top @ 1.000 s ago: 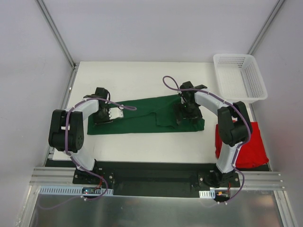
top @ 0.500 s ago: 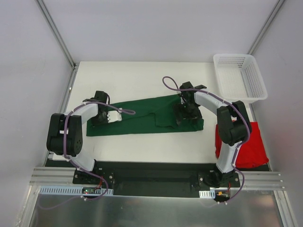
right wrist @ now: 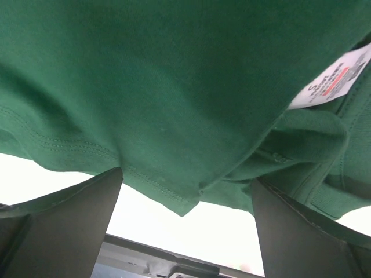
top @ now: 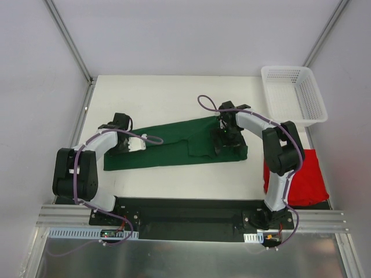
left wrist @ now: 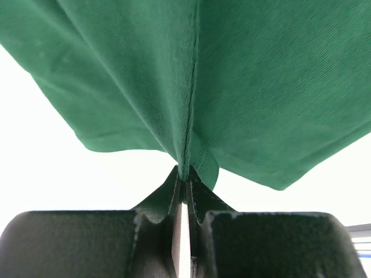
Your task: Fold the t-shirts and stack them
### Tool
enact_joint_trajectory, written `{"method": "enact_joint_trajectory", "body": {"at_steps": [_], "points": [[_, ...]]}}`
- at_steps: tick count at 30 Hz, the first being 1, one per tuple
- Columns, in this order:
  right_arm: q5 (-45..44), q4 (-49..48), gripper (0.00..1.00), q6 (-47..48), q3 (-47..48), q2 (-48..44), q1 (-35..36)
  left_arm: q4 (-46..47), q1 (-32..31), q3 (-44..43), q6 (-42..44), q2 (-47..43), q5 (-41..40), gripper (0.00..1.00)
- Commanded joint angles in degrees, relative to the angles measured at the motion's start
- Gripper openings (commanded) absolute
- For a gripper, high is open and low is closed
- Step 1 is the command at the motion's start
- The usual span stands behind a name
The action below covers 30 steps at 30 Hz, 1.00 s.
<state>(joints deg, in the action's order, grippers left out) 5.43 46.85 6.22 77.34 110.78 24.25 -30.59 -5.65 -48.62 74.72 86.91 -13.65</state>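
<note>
Nearest me on the overhead view, the crumpled red t-shirt [top: 304, 179] lies at the near right corner of the white table [top: 174, 92], just beside the right arm's upright links and well apart from the other garment. Past it, the long dark green cotton t-shirt [top: 168, 147] is stretched sideways across the middle of the table in a narrow band, with 1 arm at each end. The left gripper [top: 124, 143] sits at the shirt's left end. On its wrist camera the left gripper [left wrist: 185, 185] has its 2 black fingers [left wrist: 200, 200] pressed nearly together, pinching a ridge of the green t-shirt [left wrist: 261, 87], and the cloth fans away from the pinch with white table showing on both sides. The right gripper [top: 223, 139] is down on the bunched right end of the shirt. On its wrist camera the right gripper [right wrist: 185, 179] has its jaws spread wide, with nothing clamped between them. The green t-shirt [right wrist: 174, 75] fills the view beyond the fingertips, its stitched hem hanging between them. A white size label with red print [right wrist: 333, 81] shows at the upper right. Farthest away, the white plastic mesh basket [top: 288, 69] stands at the far right corner of the table.
</note>
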Motion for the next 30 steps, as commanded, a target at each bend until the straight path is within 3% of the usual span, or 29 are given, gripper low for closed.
{"method": "enact_joint_trajectory", "body": {"at_steps": [1,17,30], "points": [[1.60,0.35,0.96,-0.06,2.20,0.57,0.18,-2.19,-0.24,0.90,2.19,-3.41,-4.01,0.00],[2.04,0.26,0.96,0.02,3.17,1.98,0.10,-10.27,-0.24,6.61,1.32,-5.35,-6.13,0.00],[-0.43,1.93,0.96,0.55,6.51,3.04,-0.87,-14.67,-0.24,4.76,-2.91,-2.80,-4.72,0.00]]}}
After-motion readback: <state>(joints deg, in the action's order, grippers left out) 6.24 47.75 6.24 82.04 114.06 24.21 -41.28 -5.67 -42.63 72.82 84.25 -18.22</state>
